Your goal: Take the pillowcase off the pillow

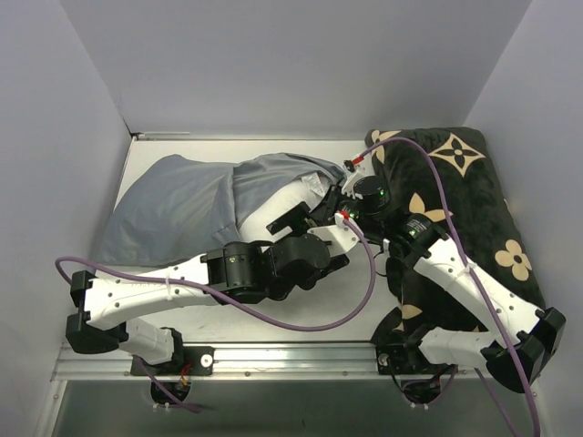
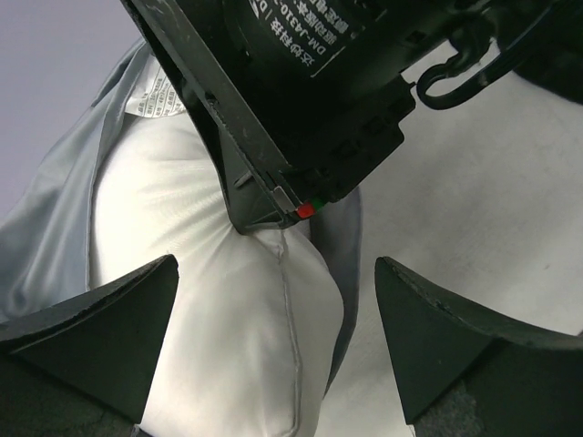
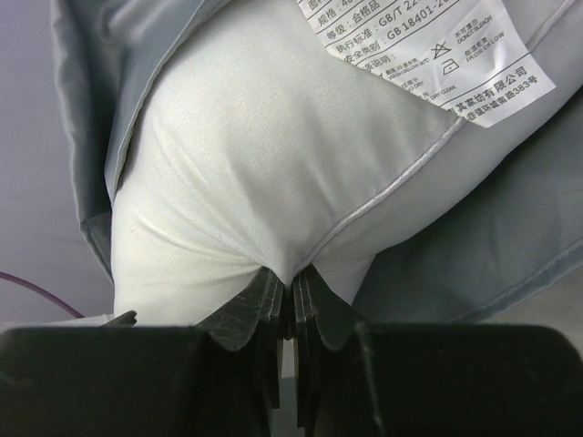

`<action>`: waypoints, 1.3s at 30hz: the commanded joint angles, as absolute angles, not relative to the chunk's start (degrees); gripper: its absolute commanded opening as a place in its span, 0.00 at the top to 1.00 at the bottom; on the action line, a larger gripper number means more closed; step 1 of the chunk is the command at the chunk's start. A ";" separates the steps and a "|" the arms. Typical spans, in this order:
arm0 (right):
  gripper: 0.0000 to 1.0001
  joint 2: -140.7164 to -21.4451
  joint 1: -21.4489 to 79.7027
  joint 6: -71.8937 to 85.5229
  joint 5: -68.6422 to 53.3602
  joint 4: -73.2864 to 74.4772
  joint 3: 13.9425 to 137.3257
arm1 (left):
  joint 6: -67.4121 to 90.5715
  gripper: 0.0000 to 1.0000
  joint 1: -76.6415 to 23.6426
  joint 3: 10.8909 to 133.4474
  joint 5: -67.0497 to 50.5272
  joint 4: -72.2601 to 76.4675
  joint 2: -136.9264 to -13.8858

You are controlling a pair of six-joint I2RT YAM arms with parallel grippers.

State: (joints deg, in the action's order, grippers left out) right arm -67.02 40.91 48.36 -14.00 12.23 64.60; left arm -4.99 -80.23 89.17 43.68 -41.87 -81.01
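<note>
The right tool (image 3: 291, 282) is pressed together on a corner of the pillow (image 3: 246, 164), with the white fabric and its piped seam bunched between the two tips. Directly ahead of this tool the pillow bulges out of the open mouth of the pillowcase (image 3: 492, 246), whose blue-grey folds hang on both sides of the bared end. A white care label (image 3: 437, 45) with printed text sits on the pillow's seam, ahead of the tips and to their right.

The left tool (image 2: 276, 273) is spread wide. The exposed white end of the pillow lies in the gap between its fingers (image 2: 100, 328); whether either finger touches the fabric I cannot tell. Just beyond its tips the black housing of the right arm (image 2: 319, 82) fills the upper part of its wrist view.

From above, the two tools meet at the pillow's uncovered end. The pillowcase covers the rest of the pillow, which stretches away from them across the worktop (image 1: 337, 300). Behind the right tool, under its arm, lies a black cushion (image 1: 465, 191) with beige flower motifs.
</note>
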 commanded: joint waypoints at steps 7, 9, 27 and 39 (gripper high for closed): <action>1.00 -63.20 40.61 50.97 -18.01 6.77 68.82 | -7.47 0.03 -80.16 88.77 55.19 -44.21 -83.94; 1.00 -62.32 40.61 51.15 -18.19 6.77 68.29 | -7.12 0.03 -79.46 88.42 54.50 -44.12 -83.50; 1.00 -58.62 42.98 52.03 -18.37 6.42 66.80 | -4.66 0.89 -70.58 81.39 50.28 -36.13 -79.63; 0.39 -56.88 41.84 37.37 -0.90 14.85 68.91 | -2.46 1.00 -70.31 81.91 44.04 -34.98 -74.01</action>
